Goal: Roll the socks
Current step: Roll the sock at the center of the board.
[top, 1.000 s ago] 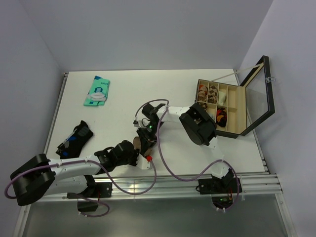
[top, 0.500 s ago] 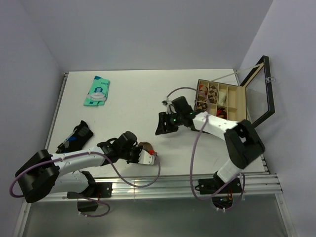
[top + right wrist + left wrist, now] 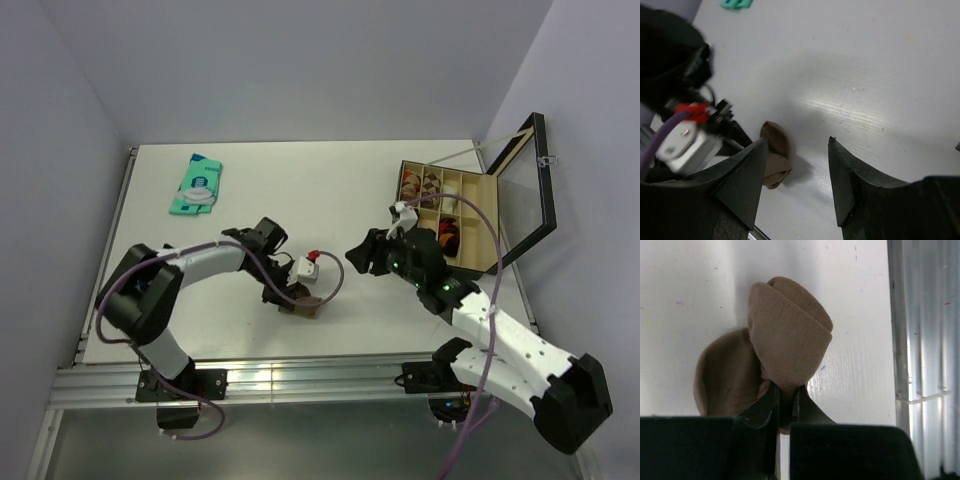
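The tan-brown sock [image 3: 790, 335] lies bunched in a rolled lump on the white table near the front edge, also visible as a small brown lump [image 3: 308, 303] from above. My left gripper [image 3: 785, 396] is shut on a fold of its fabric at the near side. In the top view the left gripper [image 3: 290, 296] sits right on the lump. My right gripper [image 3: 356, 257] hovers open to the right of the sock, apart from it. Through its spread fingers [image 3: 747, 175] the sock [image 3: 776, 155] shows beyond. The black argyle sock is hidden; the left arm covers that part of the table.
A teal flat packet [image 3: 197, 185] lies at the back left. An open compartment box [image 3: 478, 222] with rolled socks inside stands at the right, its lid raised. The table's metal front rail [image 3: 920, 340] runs close beside the tan sock.
The right gripper has let go, opened and drawn back to the right of the tan sock. The left arm has swung round behind the sock, still shut on it.
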### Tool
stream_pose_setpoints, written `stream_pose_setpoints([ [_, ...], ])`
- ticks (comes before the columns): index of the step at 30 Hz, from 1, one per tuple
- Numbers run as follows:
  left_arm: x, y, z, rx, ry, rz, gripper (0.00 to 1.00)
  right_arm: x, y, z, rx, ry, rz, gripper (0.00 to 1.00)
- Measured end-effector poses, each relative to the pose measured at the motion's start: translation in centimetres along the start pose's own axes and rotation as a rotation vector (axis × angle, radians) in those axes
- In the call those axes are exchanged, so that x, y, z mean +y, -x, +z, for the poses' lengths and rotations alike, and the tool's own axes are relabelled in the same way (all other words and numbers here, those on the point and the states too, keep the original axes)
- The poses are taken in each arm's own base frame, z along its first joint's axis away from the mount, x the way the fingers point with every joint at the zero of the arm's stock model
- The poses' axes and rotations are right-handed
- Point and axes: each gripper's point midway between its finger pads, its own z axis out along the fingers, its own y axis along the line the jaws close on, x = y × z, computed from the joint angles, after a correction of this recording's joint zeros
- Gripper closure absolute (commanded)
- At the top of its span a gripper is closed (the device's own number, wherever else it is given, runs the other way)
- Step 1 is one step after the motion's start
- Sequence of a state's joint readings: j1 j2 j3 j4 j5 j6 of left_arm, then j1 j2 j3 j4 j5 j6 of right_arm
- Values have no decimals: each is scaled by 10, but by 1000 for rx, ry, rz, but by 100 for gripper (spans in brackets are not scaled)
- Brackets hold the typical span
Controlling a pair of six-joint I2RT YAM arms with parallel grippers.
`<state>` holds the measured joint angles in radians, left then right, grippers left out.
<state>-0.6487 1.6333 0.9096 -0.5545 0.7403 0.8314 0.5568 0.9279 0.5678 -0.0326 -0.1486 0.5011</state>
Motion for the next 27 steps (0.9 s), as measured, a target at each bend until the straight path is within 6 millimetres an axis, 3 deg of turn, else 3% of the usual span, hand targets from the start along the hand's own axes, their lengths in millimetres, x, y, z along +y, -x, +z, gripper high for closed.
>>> stream_pose_setpoints([
  [6, 7, 0, 0, 8, -182, -158, 100, 30, -1, -16, -96, 56, -116, 41],
  [15, 10, -4, -1, 9, -379, -371, 100, 74, -75, -8, 7, 81, -451, 41],
  [20, 4, -9, -4, 37, -449, -466, 100, 86, -88, 3, 37, 50, -578, 40],
  [27, 7, -11, -5, 71, -501, -563, 100, 117, -112, 29, 101, 3, -803, 38],
])
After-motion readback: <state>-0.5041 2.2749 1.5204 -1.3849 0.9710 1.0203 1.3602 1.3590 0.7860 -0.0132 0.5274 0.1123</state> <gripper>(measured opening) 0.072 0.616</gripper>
